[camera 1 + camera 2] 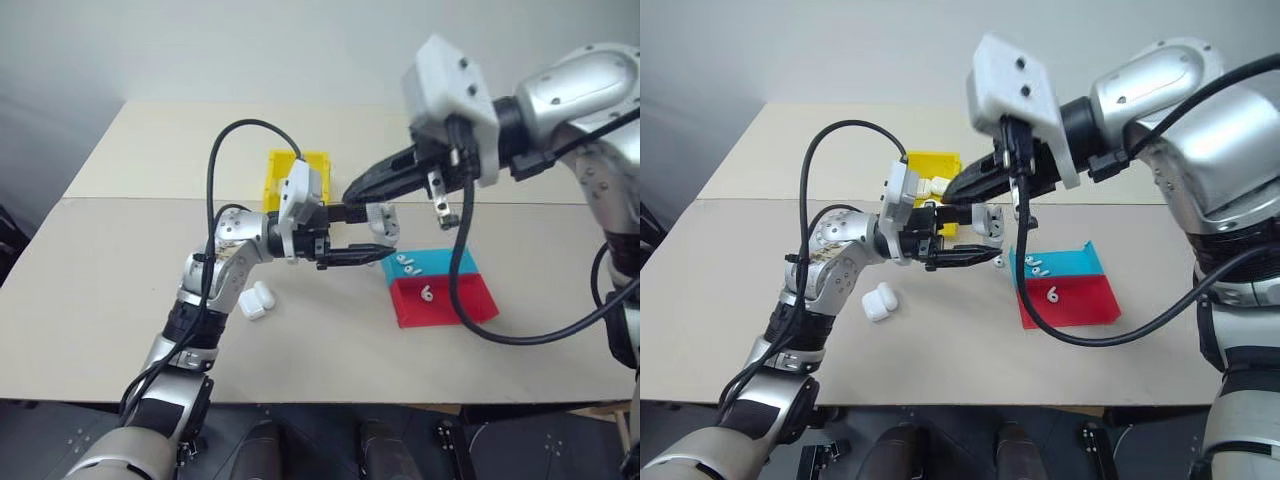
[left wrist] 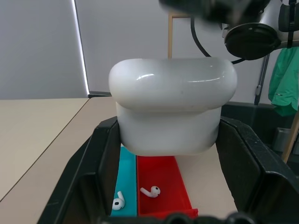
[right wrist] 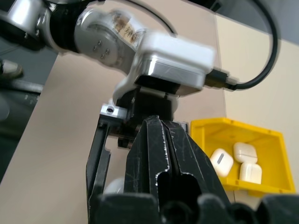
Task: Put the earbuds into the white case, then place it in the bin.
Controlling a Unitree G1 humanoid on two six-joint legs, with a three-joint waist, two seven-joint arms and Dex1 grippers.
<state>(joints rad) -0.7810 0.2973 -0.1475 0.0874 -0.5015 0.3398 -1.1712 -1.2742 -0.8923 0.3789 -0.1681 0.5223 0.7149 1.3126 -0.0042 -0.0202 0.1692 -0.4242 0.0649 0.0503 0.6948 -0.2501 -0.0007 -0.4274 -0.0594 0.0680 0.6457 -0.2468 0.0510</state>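
White case (image 2: 170, 109) sits clamped between left tool's (image 1: 362, 236) fingers.

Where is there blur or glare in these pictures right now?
Left wrist view: window glare streaks the top of the white case, and the dark shape above it is smeared. Right wrist view: the left arm's wrist housing is soft, while the right gripper stays sharp. Eye views: even light, soft shadows.
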